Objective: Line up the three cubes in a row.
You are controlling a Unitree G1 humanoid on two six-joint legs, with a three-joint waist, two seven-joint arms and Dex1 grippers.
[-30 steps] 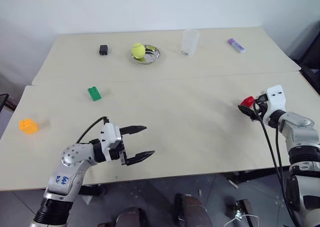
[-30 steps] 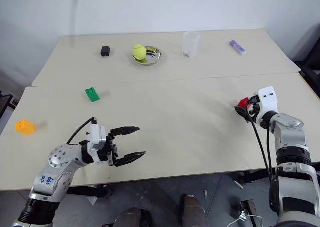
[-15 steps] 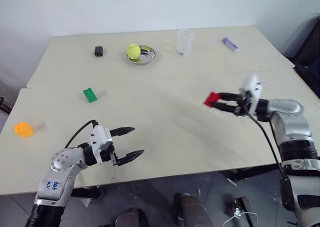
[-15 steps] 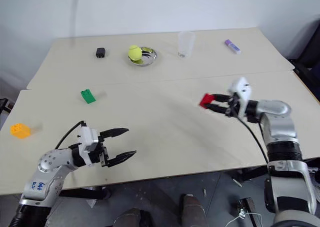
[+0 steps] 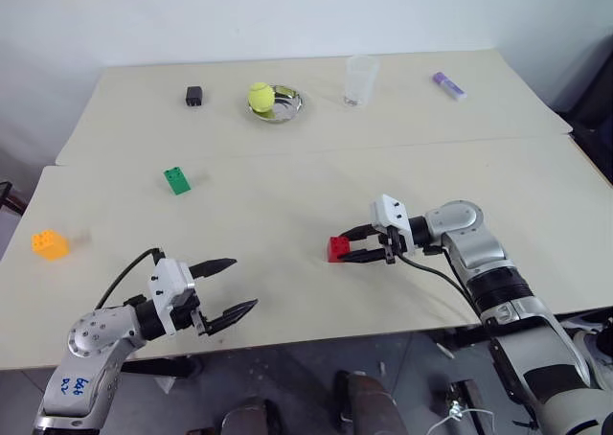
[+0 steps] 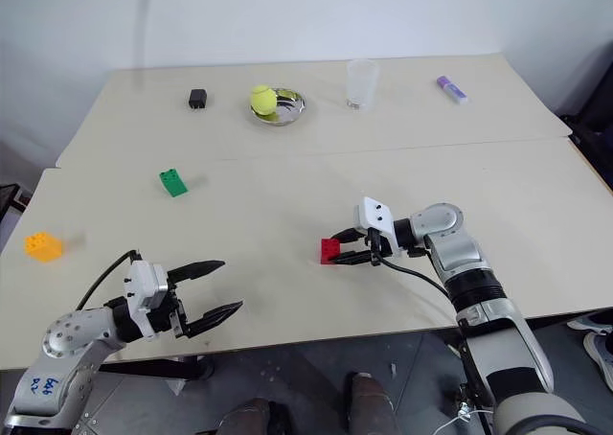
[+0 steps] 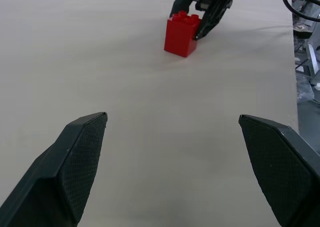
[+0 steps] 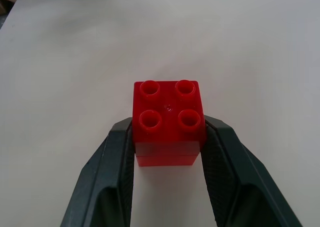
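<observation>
My right gripper [image 5: 350,249] is shut on the red cube [image 5: 337,249], holding it at the middle of the near table with its studs up; the right wrist view shows both fingers pressed against the red cube's [image 8: 168,122] sides. Left of centre on the near table lies the green cube [image 5: 176,179]. The orange-yellow cube [image 5: 47,243] rests close to the left edge. My left gripper [image 5: 228,288] hangs open over the front left of the table with nothing between its fingers. The left wrist view shows the red cube [image 7: 183,33] ahead of it.
On the far table stand a small black block [image 5: 194,95], a metal dish [image 5: 283,106] with a yellow-green tennis ball [image 5: 261,95], a clear cup [image 5: 360,79] and a purple-and-white object [image 5: 448,85]. A seam runs between the two tables.
My right gripper has swung from the table's right side to the middle, carrying the red cube, and now points left. My left gripper has drifted left and down, still open.
</observation>
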